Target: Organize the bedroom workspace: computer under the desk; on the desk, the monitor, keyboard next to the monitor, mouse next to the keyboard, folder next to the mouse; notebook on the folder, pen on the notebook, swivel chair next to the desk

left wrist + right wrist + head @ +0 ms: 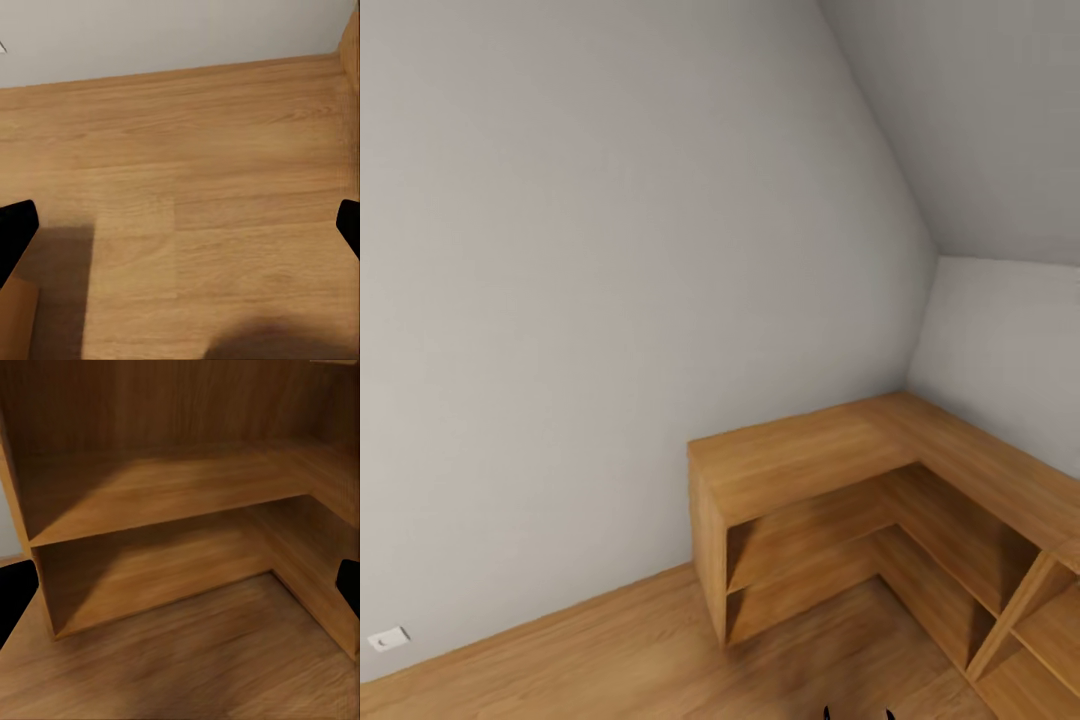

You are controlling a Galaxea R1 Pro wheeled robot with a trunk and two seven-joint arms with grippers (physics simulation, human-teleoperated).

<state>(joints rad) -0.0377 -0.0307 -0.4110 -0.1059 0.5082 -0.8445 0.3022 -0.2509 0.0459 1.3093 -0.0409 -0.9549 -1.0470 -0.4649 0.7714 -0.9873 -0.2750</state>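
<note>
Progress: I judged no step verifiably done; I faced a bedroom corner.
Task things: their whereabouts I could not tell.
Count: one wooden shelving unit (pixel 880 500), one wall socket (pixel 388 638).
Left end effector (pixel 180 232): spread wide, empty, over floor (pixel 187 172).
Right end effector (pixel 180 589): spread wide, empty, facing shelves.

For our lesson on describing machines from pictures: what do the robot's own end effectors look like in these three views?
Little of them shows. The left end effector appears as two plain black fingers at opposite picture edges, with no markings or cables visible. The right end effector looks the same: two flat black fingers. In the head view, two small black tips peek in at the lower edge.
</note>
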